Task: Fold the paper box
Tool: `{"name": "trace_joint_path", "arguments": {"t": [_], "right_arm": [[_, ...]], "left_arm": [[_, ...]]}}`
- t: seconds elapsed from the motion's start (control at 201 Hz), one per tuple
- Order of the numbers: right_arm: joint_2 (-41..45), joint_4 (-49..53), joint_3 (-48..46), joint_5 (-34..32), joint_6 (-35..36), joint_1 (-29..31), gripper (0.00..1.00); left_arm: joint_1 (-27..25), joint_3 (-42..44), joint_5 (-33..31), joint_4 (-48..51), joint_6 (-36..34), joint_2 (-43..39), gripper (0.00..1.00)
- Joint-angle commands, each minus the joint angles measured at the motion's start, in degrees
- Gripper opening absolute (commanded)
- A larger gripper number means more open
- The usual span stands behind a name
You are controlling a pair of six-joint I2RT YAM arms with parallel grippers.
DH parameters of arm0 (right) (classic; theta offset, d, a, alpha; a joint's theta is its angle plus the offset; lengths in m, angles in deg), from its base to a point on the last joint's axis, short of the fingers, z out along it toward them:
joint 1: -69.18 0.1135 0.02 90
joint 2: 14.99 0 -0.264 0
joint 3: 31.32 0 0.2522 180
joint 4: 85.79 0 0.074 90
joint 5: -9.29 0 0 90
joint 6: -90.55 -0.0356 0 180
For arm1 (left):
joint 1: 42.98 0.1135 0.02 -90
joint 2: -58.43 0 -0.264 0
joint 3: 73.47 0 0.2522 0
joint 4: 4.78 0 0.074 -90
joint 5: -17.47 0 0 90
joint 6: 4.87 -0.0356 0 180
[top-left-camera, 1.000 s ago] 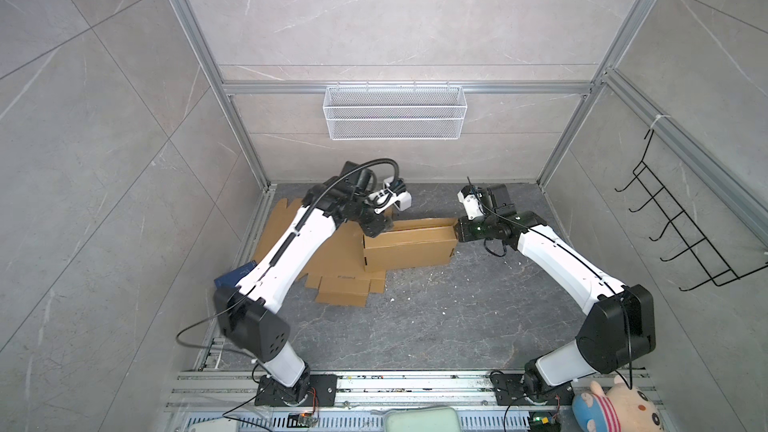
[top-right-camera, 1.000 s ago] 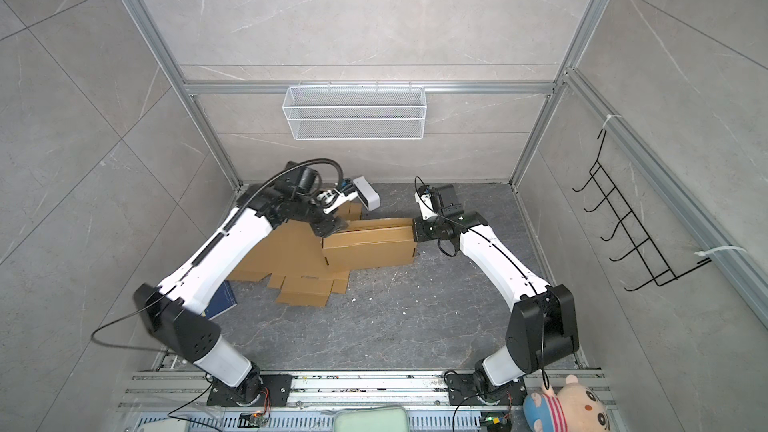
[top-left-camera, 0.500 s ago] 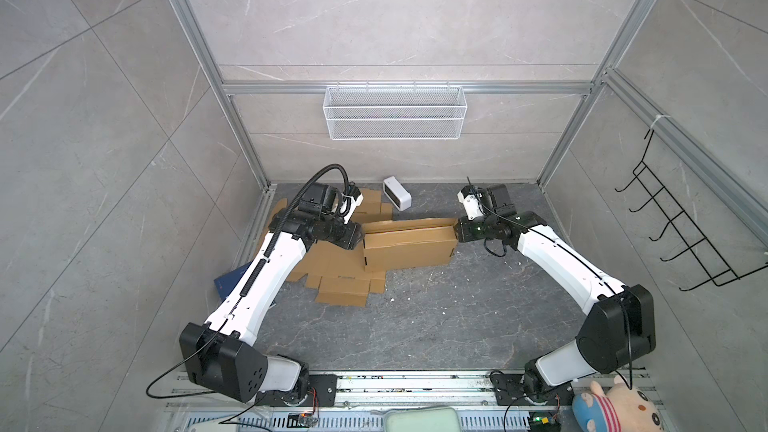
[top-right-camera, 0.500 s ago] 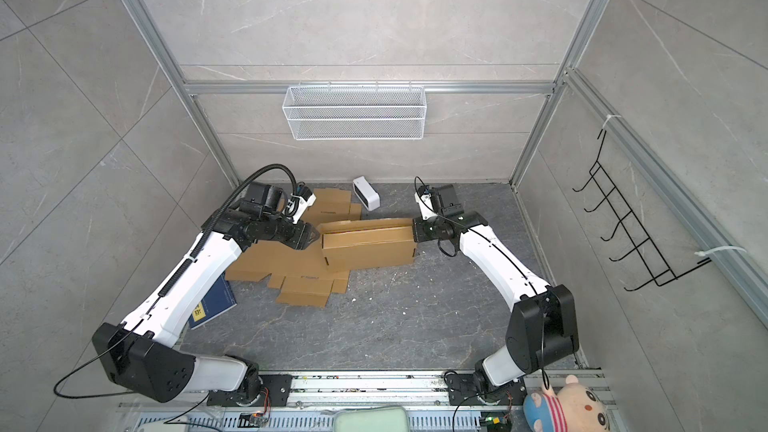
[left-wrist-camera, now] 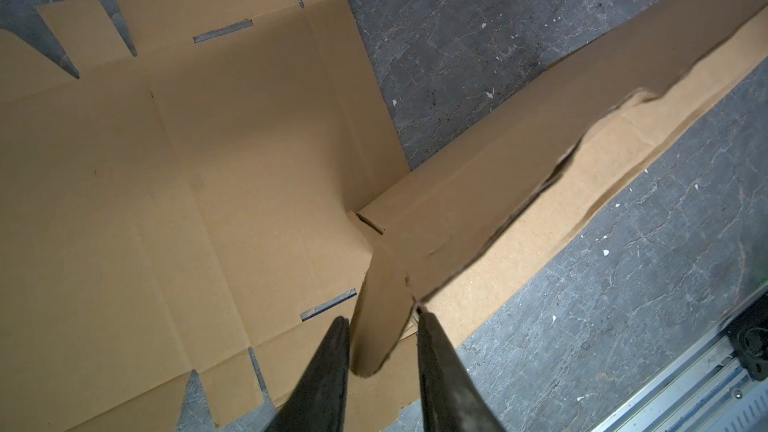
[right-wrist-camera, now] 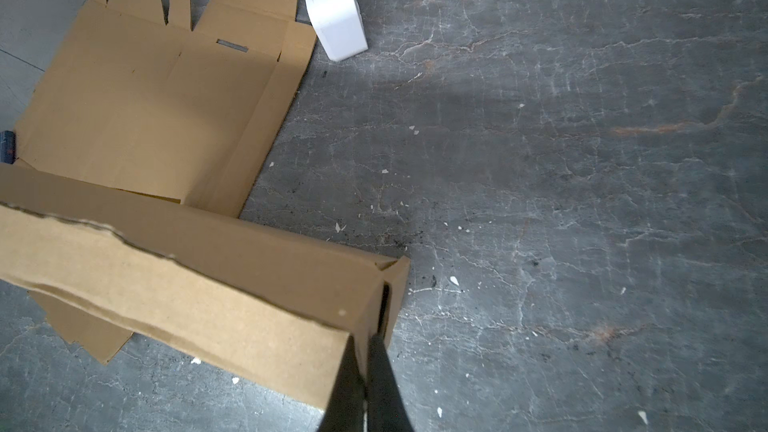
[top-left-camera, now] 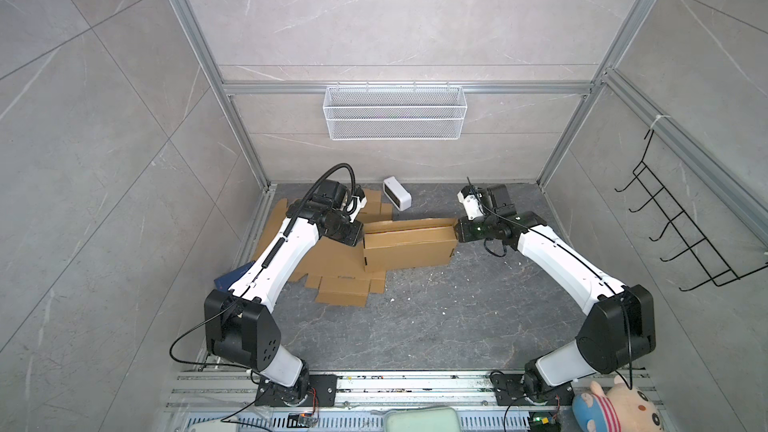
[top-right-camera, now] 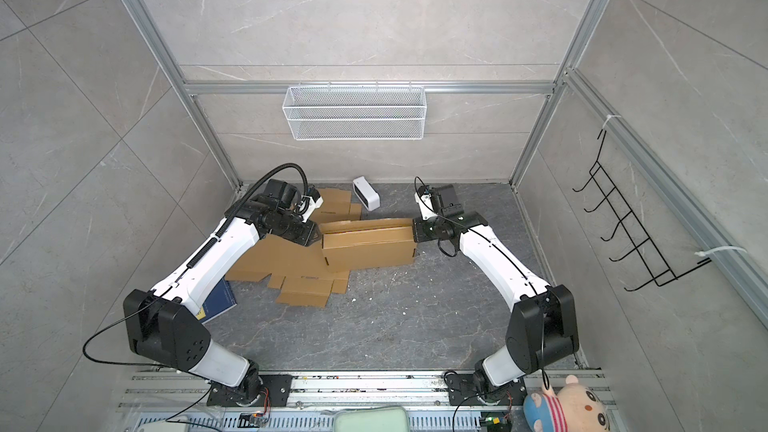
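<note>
At the left of both top views a blue book (top-right-camera: 218, 303) lies on the floor, half under the left arm; the pale print on its cover is too small to read. The flat cardboard (top-left-camera: 328, 259) beside it carries a small dark mark, also unreadable.

The left arm (top-left-camera: 282, 259) rises from the rail at the lower left and slants up toward the middle. Its wrist bends down so that the left gripper (top-left-camera: 357, 238) meets the left end of the paper box (top-left-camera: 407, 247). In the left wrist view the left gripper (left-wrist-camera: 380, 320) stands narrow, one finger on each side of the box's end flap. Whether the fingers press the flap I cannot tell.

The paper box sits mid-floor, slightly above centre in both top views. It is a long raised wall standing at the right edge of the flat cardboard. A small white case (top-left-camera: 397, 198) lies just above it near the back wall, apart from it.

The right gripper (top-left-camera: 459, 234) meets the box's right end. In the right wrist view the right gripper (right-wrist-camera: 365, 336) is pinched tight on the cardboard edge at the end corner of the paper box (right-wrist-camera: 187, 284). The right arm (top-left-camera: 557, 259) slants down from there to its base at the lower right, elbow out toward the right wall.
</note>
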Motion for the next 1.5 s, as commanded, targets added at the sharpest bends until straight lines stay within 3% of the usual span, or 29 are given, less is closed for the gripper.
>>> {"name": "trace_joint_path", "arguments": {"t": [0.0,0.129,0.319,1.05,1.498], "right_arm": [[-0.6,4.6,-0.8,0.8,0.4,0.6,0.00],[-0.5,4.5,-0.9,0.7,0.1,0.6,0.00],[-0.1,4.8,-1.1,0.8,-0.2,0.6,0.00],[-0.1,4.6,-1.2,1.2,-3.2,0.6,0.00],[-0.3,4.4,-1.4,1.4,-3.6,0.9,0.00]], "left_arm": [[0.4,-3.6,0.5,1.2,0.7,1.0,0.22],[0.4,-5.4,2.4,2.5,1.9,2.3,0.11],[0.3,-7.0,3.4,5.0,3.2,3.4,0.06],[-0.8,-4.1,7.5,0.9,19.0,3.3,0.04],[-0.6,0.4,8.8,-4.0,22.5,1.7,0.05]]}}
